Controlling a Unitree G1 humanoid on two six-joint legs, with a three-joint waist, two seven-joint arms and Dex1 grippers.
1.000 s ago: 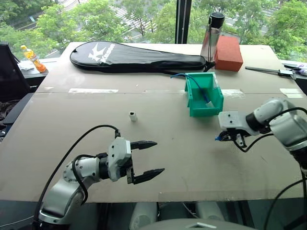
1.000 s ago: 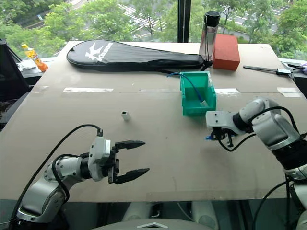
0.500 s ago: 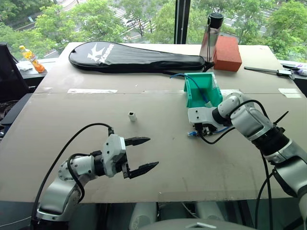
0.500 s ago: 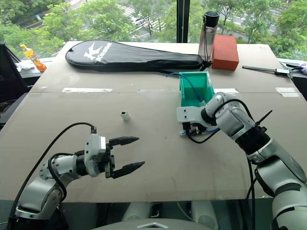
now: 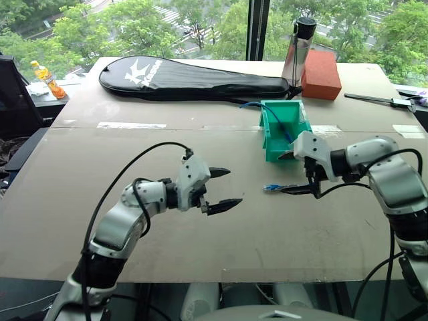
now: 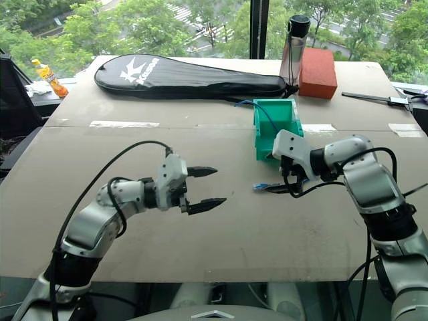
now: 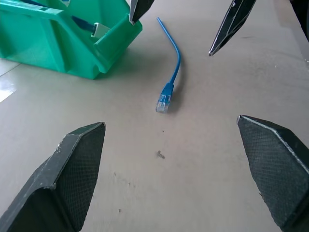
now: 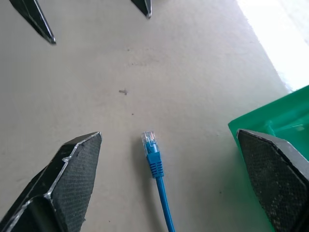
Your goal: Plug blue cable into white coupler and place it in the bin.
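the blue cable (image 7: 170, 79) lies loose on the table (image 5: 134, 227), its pale plug end (image 8: 149, 141) flat on the board in the open stretch between the two grippers. neither one has hold of it. the right gripper (image 5: 294, 172) hangs just over the cable's trailing part with its jaws wide apart, one finger (image 8: 67, 179) to either side of the plug and nothing between them but bare table and the cable lying free. the plug points away from that gripper, toward the left one.

the left gripper (image 5: 224, 188) is out over the middle of the table, aimed across at the plug, jaws also spread wide and empty. the plug sits ahead of its fingertips (image 7: 79, 159), well short of them, roughly centred on the gap.

the bin (image 5: 284, 130) stands just beyond the right gripper, close beside the cable's far stretch. inside it a second cable (image 5: 275, 120) runs in over the back wall and down, with a pale plug showing near the front lip in the left wrist view.

i can't pick out the white coupler from where things stand now.

further back on the table lie a black racket case (image 5: 187, 78), a bottle (image 5: 299, 47) and a red-brown block (image 5: 321, 75) side by side past the bin. an orange drink bottle (image 5: 45, 78) lies off the table's left end.
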